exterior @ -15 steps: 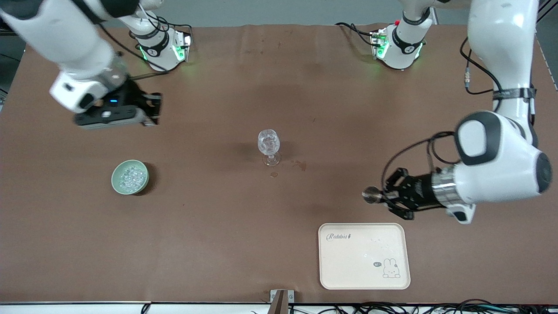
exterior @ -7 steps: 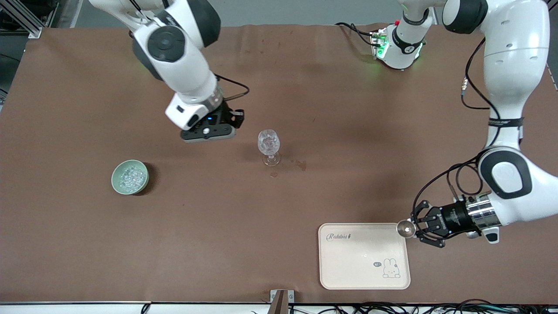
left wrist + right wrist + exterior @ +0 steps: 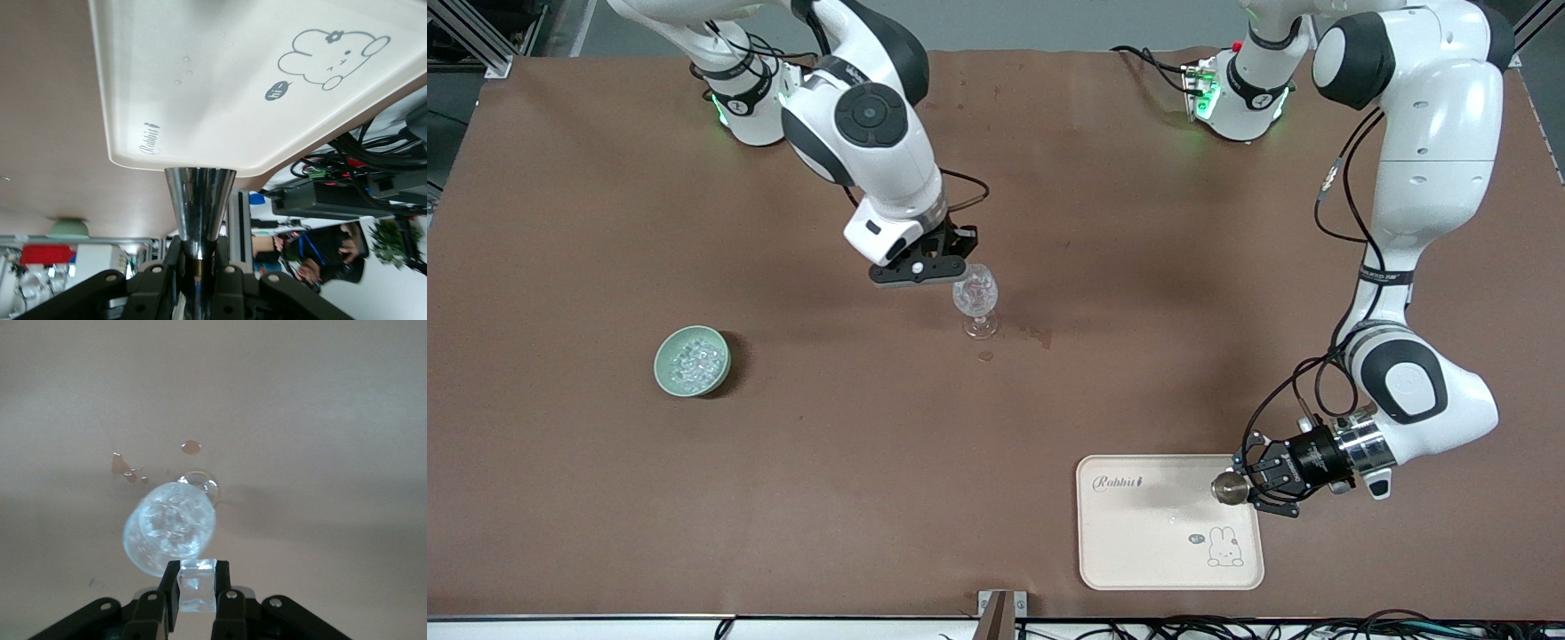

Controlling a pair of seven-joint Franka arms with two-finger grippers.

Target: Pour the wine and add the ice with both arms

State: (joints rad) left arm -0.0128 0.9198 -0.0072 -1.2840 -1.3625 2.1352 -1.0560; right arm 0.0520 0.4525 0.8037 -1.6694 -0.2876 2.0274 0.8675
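A: Working across the front view from the right arm's end: the green bowl (image 3: 692, 360) with the loose ice (image 3: 693, 363) hasn't moved. Your right gripper (image 3: 958, 252) has swung in from over bare table above the bowl and is now at the rim of the wine glass (image 3: 975, 300).

B: Carrying anything?

A: Yes. Right wrist view shows the jaws clamped on one ice cube (image 3: 196, 585), sitting just at the glass (image 3: 170, 532) mouth, which already glitters with ice inside. I'd judge you're a release away from adding this cube.

B: Spills?

A: Small brown spots (image 3: 1037, 336) on the table beside the glass foot, same as before.

B: And your left?

A: Left gripper (image 3: 1248, 485) is closed on a small metal cup (image 3: 1229, 488). A second ago it hung over bare table between glass and tray (image 3: 1112, 551); now it's over the tray's edge at the left arm's end. Looks like the pouring is done and you're setting the cup (image 3: 199, 203) down there.
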